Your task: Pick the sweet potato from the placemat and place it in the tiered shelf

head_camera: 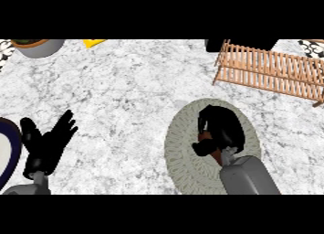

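Head view: R hand (218, 130) fingers curling round sweet potato (223, 154) on placemat (184, 160); L hand (48, 141) resting open at left. Potato prob. stiff, hefty, rough-skinned; gripping mid-body seeming safest.

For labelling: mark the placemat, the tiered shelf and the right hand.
placemat (181, 155), head view, bare woven left part.
tiered shelf (272, 68), head view, wooden slats.
right hand (222, 128), head view, back of the hand.

The robot's left hand (48, 142) rests open at 8 o'clock, fingers straight and pointing toward 1 o'clock. The right forearm (249, 177) rises from 5 o'clock, its right hand (219, 130) curled palm-down, fingers closed round the sweet potato (224, 156).
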